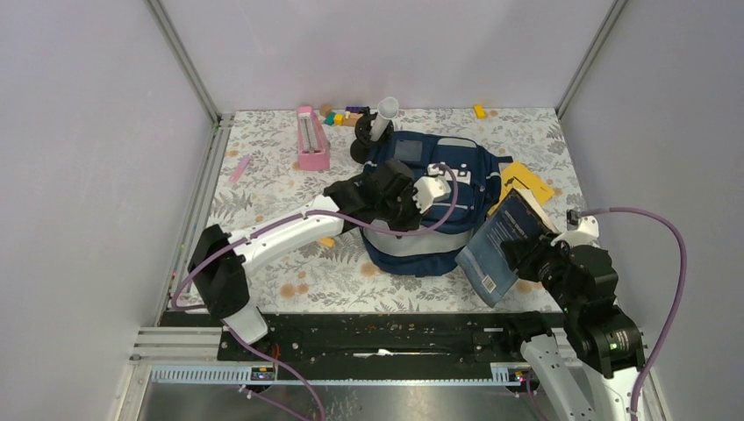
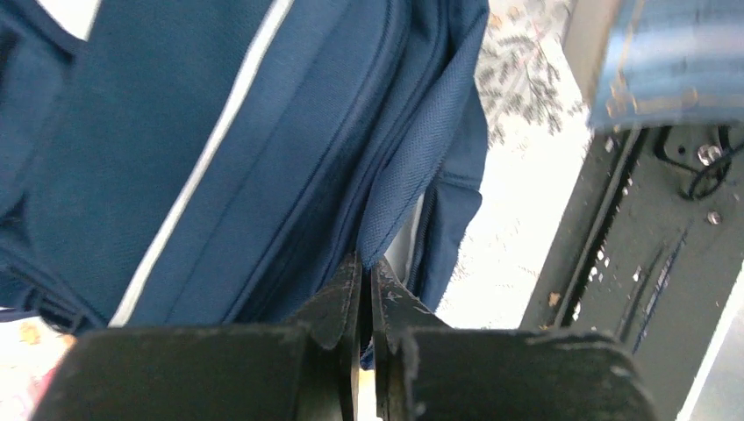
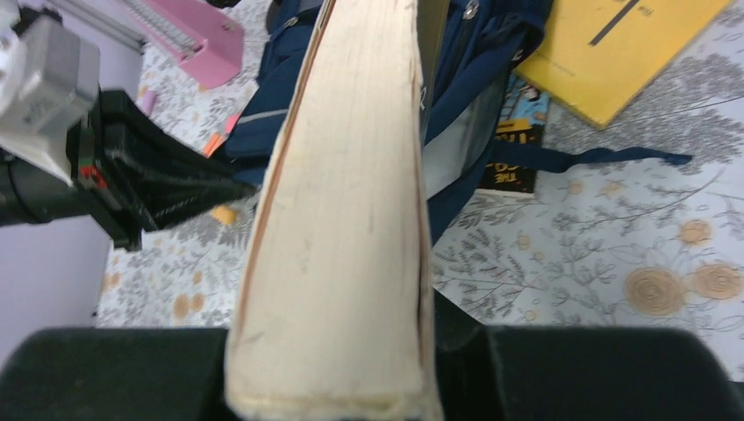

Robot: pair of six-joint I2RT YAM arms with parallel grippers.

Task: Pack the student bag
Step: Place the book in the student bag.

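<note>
The student bag [image 1: 434, 180] is a navy backpack lying in the middle of the table, its light grey lining showing at the near opening. My left gripper [image 1: 411, 215] reaches over it and is shut on the edge of the bag's navy flap [image 2: 412, 167]; in the left wrist view the left gripper [image 2: 367, 274] pinches that fabric, with the grey lining showing beside it. To the right of the bag, my right gripper [image 1: 519, 254] is shut on a thick book [image 1: 502, 247] with a blue-grey cover, held tilted above the table. In the right wrist view the right gripper [image 3: 338, 351] clamps the book's cream page edge [image 3: 342, 202].
A yellow book [image 1: 526, 180] lies right of the bag, and another book [image 3: 518, 140] pokes out from under it. At the back stand a pink case [image 1: 311, 139], a white tube in a black holder [image 1: 382, 118], small coloured blocks [image 1: 338, 116] and a yellow block [image 1: 479, 110]. A pink pen [image 1: 239, 168] lies at the left.
</note>
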